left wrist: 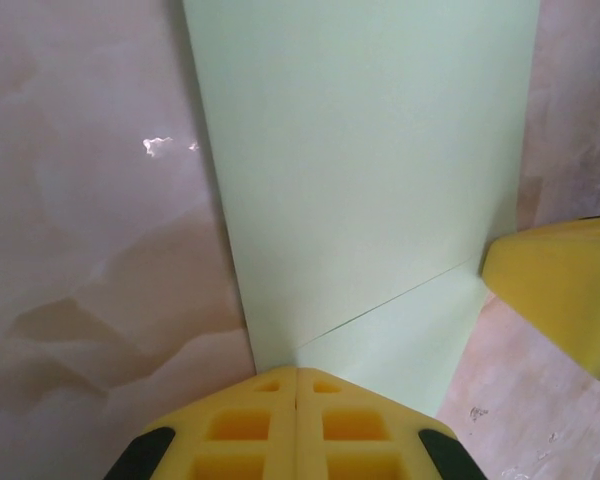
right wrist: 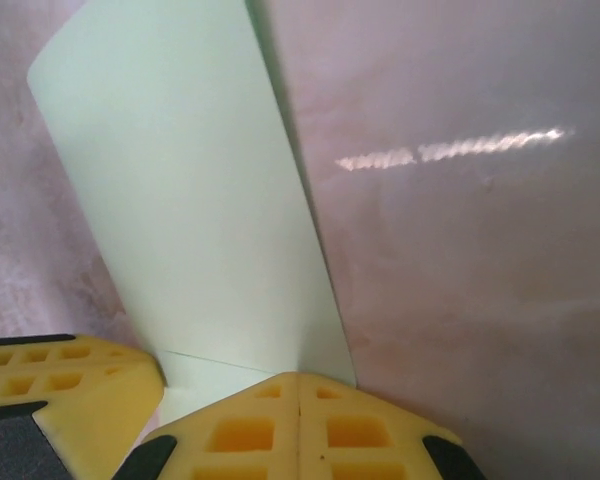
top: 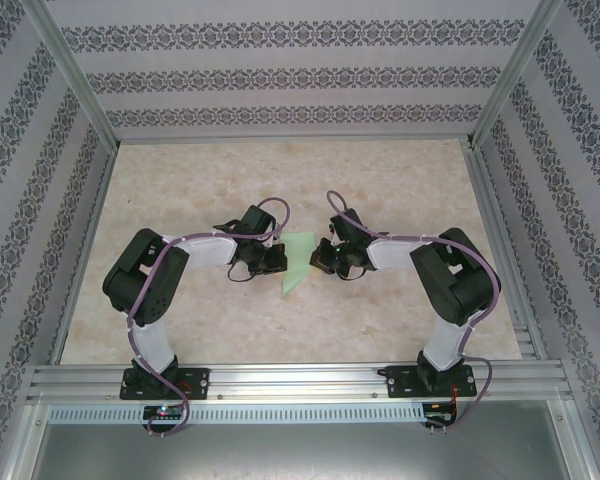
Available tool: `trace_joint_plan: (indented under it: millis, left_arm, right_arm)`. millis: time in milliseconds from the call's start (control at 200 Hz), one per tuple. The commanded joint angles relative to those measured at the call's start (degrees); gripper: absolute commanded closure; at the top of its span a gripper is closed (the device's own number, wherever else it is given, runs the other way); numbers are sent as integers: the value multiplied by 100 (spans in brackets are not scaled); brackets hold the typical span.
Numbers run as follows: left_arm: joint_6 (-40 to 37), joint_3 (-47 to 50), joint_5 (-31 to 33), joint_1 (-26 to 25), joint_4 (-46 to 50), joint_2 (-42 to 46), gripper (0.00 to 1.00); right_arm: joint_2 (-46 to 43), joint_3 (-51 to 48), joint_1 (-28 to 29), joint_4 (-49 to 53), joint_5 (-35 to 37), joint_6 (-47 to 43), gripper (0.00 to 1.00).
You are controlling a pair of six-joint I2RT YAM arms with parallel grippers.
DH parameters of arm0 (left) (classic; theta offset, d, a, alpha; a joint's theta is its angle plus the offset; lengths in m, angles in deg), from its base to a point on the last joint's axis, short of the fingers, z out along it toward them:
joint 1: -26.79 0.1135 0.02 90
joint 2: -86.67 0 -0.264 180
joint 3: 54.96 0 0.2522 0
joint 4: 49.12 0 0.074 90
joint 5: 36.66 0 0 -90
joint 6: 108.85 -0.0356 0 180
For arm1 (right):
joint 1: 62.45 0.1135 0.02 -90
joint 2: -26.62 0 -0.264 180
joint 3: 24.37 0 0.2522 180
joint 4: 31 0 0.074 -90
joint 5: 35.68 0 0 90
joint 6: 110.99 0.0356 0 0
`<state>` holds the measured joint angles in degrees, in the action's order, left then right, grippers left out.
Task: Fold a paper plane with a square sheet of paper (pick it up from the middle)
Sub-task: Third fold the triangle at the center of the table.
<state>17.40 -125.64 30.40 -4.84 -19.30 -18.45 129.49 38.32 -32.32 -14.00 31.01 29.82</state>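
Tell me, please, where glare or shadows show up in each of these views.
Left wrist: a small glare spot on the table left of the paper, and a dark shadow along the paper's left edge. Right wrist: a long glare streak on the table, with shadow hugging the paper's right edge. Top external: soft, even light, no glare.

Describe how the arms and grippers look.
The left arm and right arm have black joints, white links and purplish cables. The left gripper and right gripper end in yellow wedge-shaped fingers with square recesses and black edging.
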Motion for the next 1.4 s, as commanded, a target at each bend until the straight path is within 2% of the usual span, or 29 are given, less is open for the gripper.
trace_joint_plan:
  millis: [0, 135, 260, 365, 545, 744, 1194, 1394]
  left_arm:
    - [-169, 124, 738, -19, 619, -381, 97]
    - [-153, 115, 724, -21, 592, -404, 97]
    - [-126, 132, 713, -28, 559, -386, 97]
    - [-77, 164, 718, -27, 489, -386, 97]
    - [1, 217, 724, -29, 382, -403, 97]
    - [58, 276, 713, -30, 294, -411, 97]
    - [70, 312, 699, -31, 267, -362, 98]
    - [72, 291, 702, -34, 276, -360, 97]
  right_arm:
    - [107, -119, -224, 48, 299, -207, 97]
    - [-291, -1, -363, 143, 393, -321, 97]
    - [-760, -7, -218, 241, 391, -315, 96]
    - [-934, -220, 116, 131, 326, -106, 96]
    - [-960, -720, 760, -765, 14, 499, 97]
    - [-598, -615, 1264, -1019, -92, 621, 98]
    - [-206, -466, 1343, -772, -165, 552, 98]
    - [-600, -470, 1340, -857, -135, 392, 97]
